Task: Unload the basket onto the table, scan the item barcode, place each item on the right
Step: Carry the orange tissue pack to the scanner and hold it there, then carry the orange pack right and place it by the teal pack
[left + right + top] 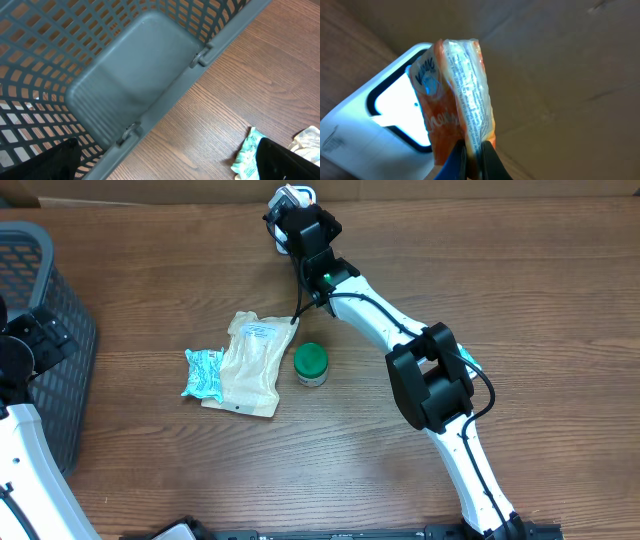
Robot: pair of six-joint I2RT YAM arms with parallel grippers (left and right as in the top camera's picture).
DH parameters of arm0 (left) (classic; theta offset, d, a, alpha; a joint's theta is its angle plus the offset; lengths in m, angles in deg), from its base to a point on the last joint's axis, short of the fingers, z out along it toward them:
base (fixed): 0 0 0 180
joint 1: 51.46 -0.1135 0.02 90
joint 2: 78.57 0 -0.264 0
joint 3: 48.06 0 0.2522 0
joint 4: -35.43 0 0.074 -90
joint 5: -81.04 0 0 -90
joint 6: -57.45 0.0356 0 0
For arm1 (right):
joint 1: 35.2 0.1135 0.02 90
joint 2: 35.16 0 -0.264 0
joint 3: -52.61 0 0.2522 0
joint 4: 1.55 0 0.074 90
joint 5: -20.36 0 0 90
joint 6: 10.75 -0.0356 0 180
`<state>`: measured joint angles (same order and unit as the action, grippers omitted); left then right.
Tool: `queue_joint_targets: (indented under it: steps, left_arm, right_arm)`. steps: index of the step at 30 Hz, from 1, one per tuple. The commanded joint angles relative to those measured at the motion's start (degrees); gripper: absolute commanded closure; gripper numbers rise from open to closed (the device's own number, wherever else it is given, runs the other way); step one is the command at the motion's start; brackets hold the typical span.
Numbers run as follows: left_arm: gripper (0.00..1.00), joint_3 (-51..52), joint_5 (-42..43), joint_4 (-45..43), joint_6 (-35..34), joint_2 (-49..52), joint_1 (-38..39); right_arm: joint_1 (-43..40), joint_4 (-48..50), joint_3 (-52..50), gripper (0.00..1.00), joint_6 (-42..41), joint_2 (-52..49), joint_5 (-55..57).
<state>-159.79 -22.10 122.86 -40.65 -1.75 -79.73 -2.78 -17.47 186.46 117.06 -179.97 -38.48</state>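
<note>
Orange plastic snack packet (457, 95) being pinched by right gripper (472, 159) before white glowing scanner (360, 125); best done presenting printed side flat and steady. Left gripper (170, 162) standing wide, holding nothing.

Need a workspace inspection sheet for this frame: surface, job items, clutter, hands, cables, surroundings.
Surface: wooden table, no spills seen.
Job's things: orange packet held upright in front of the lit scanner.
Clutter: teal packet and pouch side by side mid-table, jar just right of them; basket at the left edge.
Hands: right hand shut on the orange packet; left hand open, holding nothing, by the basket rim.
Cables: black cable along the right arm; none loose on the table.
Surroundings: cardboard behind the scanner.
</note>
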Motion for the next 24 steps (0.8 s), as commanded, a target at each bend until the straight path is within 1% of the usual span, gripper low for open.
queue_joint_targets:
  steps: [1,3,6,7,9,14,16,19,21,24]
  left_arm:
    - [0.0,-0.5,-0.74,-0.17,0.81,0.07,-0.15]
    - [0.01,-0.5,-0.74,-0.17,0.81,0.07,-0.15]
    - [0.0,-0.5,-0.74,-0.15,0.81,0.07,-0.15]
    - [0.01,-0.5,-0.74,-0.15,0.81,0.07,-0.15]
    - [0.0,-0.5,-0.74,-0.17,0.81,0.07,-0.15]
    - [0.0,-0.5,-0.74,-0.15,0.81,0.07,-0.22]
    - [0.0,-0.5,-0.74,-0.17,0.81,0.07,-0.2]
    - [0.01,-0.5,-0.74,-0.15,0.81,0.07,-0.2]
    - [0.0,-0.5,-0.74,-0.17,0.81,0.07,-0.2]
    - [0.0,-0.5,-0.74,-0.17,0.81,0.07,-0.22]
  right_arm:
    - [1.22,-2.8,0.04,0.96,-7.08,4.92,0.92]
    - [1.64,-6.67,0.04,0.96,-10.93,8.24,0.92]
    - [2.03,-16.39,0.04,0.96,-19.93,14.93,0.83]
    - [2.01,-22.73,0.04,0.96,-25.99,18.43,0.24]
    - [2.01,-33.05,0.04,0.96,-32.72,23.28,-3.32]
    - [-0.02,-56.26,0.04,0.96,-44.22,32.81,-16.09]
    - [-2.1,-64.87,0.04,0.96,-47.95,34.99,-21.03]
    - [-5.75,-73.72,0.04,0.96,-49.88,35.58,-27.06]
    - [-8.98,-78.18,-0.44,0.96,-49.86,35.41,-30.1]
    - [-16.24,-81.13,-4.42,0.96,-50.1,35.41,-31.45]
